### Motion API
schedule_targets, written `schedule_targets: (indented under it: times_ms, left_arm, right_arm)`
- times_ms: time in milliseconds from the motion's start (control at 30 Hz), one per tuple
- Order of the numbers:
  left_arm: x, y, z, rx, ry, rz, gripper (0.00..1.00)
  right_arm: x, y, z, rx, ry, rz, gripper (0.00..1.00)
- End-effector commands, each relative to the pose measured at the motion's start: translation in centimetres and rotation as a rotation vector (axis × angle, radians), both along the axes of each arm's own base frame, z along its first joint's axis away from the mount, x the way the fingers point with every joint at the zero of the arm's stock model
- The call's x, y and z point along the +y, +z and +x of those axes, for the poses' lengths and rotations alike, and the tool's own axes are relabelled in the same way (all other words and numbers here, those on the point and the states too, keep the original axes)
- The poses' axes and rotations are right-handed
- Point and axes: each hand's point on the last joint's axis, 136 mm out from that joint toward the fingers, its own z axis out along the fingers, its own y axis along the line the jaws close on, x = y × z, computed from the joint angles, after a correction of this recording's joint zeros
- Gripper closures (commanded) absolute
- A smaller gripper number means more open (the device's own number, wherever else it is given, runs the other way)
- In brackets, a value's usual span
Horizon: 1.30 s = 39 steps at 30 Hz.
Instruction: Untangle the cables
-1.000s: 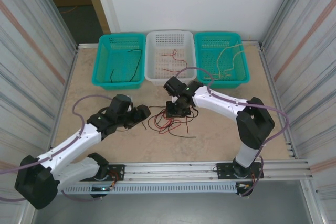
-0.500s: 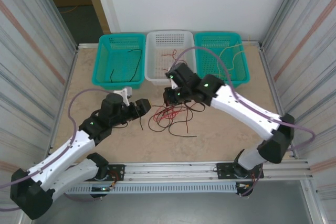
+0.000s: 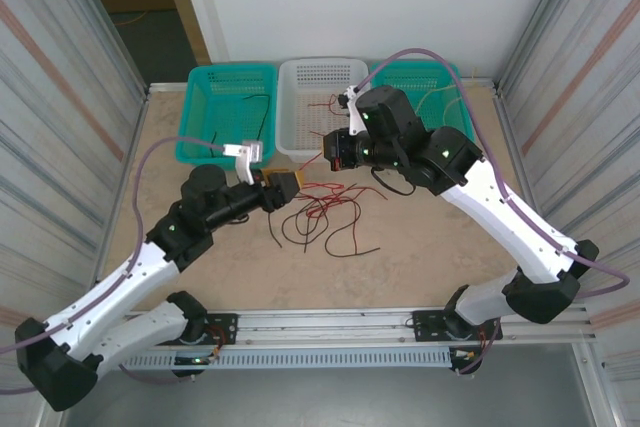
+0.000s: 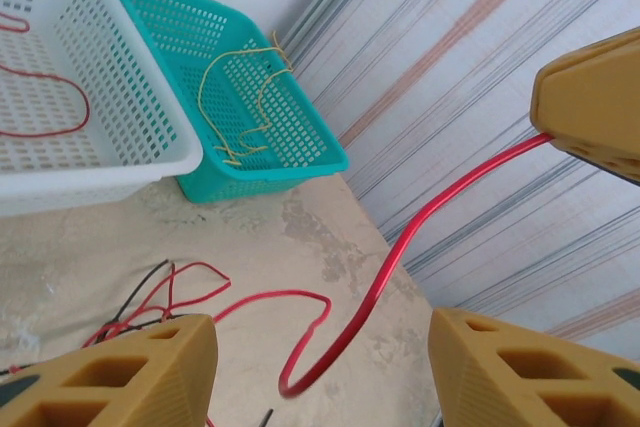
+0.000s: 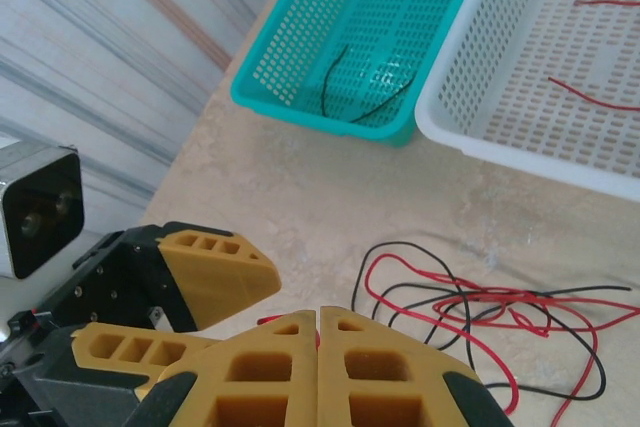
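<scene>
Tangle of red and black cables (image 3: 325,215) on table (image 3: 420,247), just before white basket (image 3: 300,151). Right gripper (image 5: 318,319) clenched on one red cable (image 4: 400,247), aloft at basket's front wall. Left gripper (image 4: 322,337) spread wide, that cable passing between its fingers.

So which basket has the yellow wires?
The right-hand teal basket. The other teal basket holds black wire; the white basket holds red wire.
</scene>
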Motion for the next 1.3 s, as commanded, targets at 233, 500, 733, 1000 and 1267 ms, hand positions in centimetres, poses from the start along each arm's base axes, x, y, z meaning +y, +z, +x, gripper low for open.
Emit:
schedule_targets:
  times_ms: [233, 500, 733, 1000, 1267]
  left_arm:
    - [-2.0, 2.6, 0.5, -0.139, -0.077, 0.065, 0.57]
    - [-2.8, 2.5, 0.8, -0.152, -0.08, 0.098, 0.92]
    - [-2.5, 4.3, 1.4, -0.159, -0.035, 0.036, 1.0]
    - [0.3, 7.7, 3.4, -0.008, 0.081, -0.232, 1.0]
    - [0.3, 8.4, 3.6, 0.07, 0.093, -0.342, 1.0]
  right_arm:
    - [0.1, 2.8, -0.9, -0.044, 0.05, 0.069, 1.0]
    - [0.5, 3.7, -1.2, -0.048, 0.074, 0.097, 1.0]
    - [-1.3, 2.6, -0.6, -0.063, 0.009, 0.05, 0.66]
    - [-3.5, -2.4, -2.2, -0.083, -0.006, 0.089, 0.2]
    - [0.9, -8.6, -3.1, -0.031, 0.018, 0.214, 0.07]
